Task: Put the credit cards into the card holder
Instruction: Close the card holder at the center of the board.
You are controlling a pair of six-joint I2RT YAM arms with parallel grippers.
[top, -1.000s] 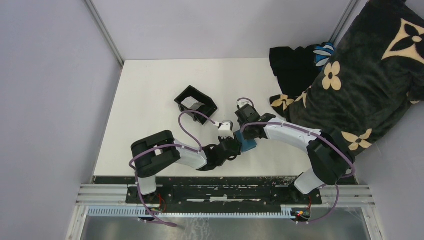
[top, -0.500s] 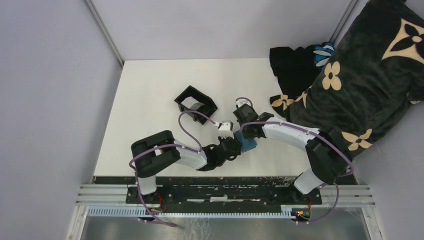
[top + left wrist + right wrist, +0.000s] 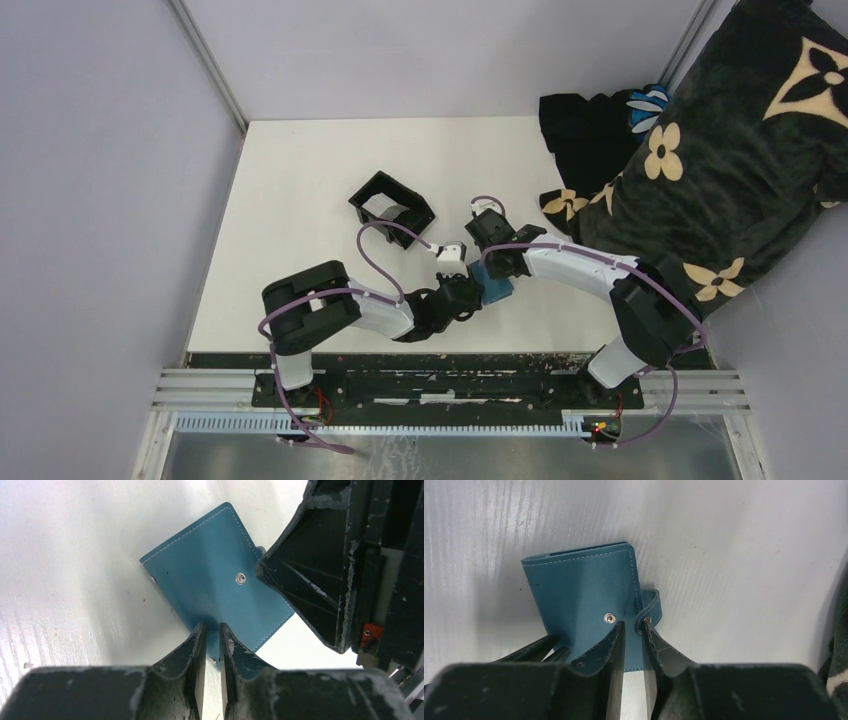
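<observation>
The closed card holder [image 3: 210,585] lies on the table [image 3: 300,180], the left gripper [image 3: 212,630] nearly shut on 1 edge and the right gripper [image 3: 631,625] pinched narrow beside the unsnapped strap [image 3: 650,602], so opening it slowly while the left anchors seems best.

white table [image 3: 300,200], black open box [image 3: 392,208], teal card holder [image 3: 497,289], flowered blanket [image 3: 580,205]

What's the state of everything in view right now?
Wallet: folded shut, snap stud bare.
Strap: unsnapped, curling loose off the wallet's edge.
Left gripper: shut on the wallet's edge.
Right gripper: jaws nearly together at the strap's tab; grip unclear.
Black box: upright, open top, something pale inside.
Blanket: bunched up at the far right.
</observation>
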